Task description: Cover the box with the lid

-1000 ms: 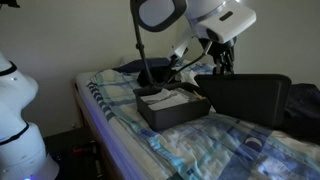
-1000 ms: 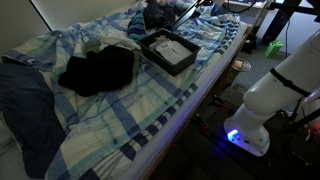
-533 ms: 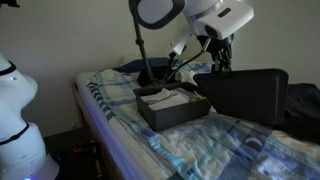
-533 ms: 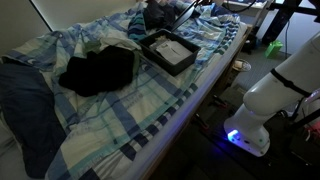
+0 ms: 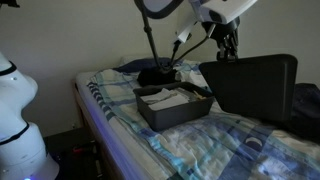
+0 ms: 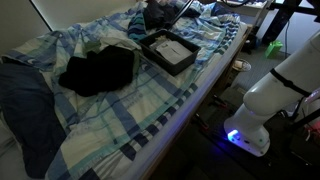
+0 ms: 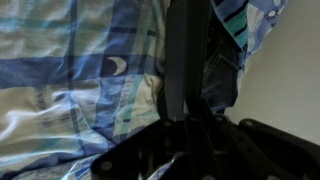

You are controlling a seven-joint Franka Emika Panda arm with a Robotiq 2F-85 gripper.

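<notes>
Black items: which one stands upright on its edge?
The lid, gripped at its top by the gripper; the open box and black cloth lie on the blanket.

We see clear air over open box (image 5: 172,112); upright lid (image 5: 250,88) just beside it walls that side; black clothes (image 6: 95,70) near on bed (image 6: 130,125).

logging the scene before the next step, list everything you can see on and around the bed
open black rectangular box: one, black, on the bed, white contents
flat black box lid: one, black, held on edge beside the box
crumpled black garment: one, black, on the bed, apart from the box
dark blue cloth: one, at the bed's edge
blue plaid bedsheet: one, blue and white, covering the bed
small green object: one, beyond the bed, unidentifiable
white rounded machine body: one, beside the bed
white robot arm: one, above the lid, jaws closed on its top edge
</notes>
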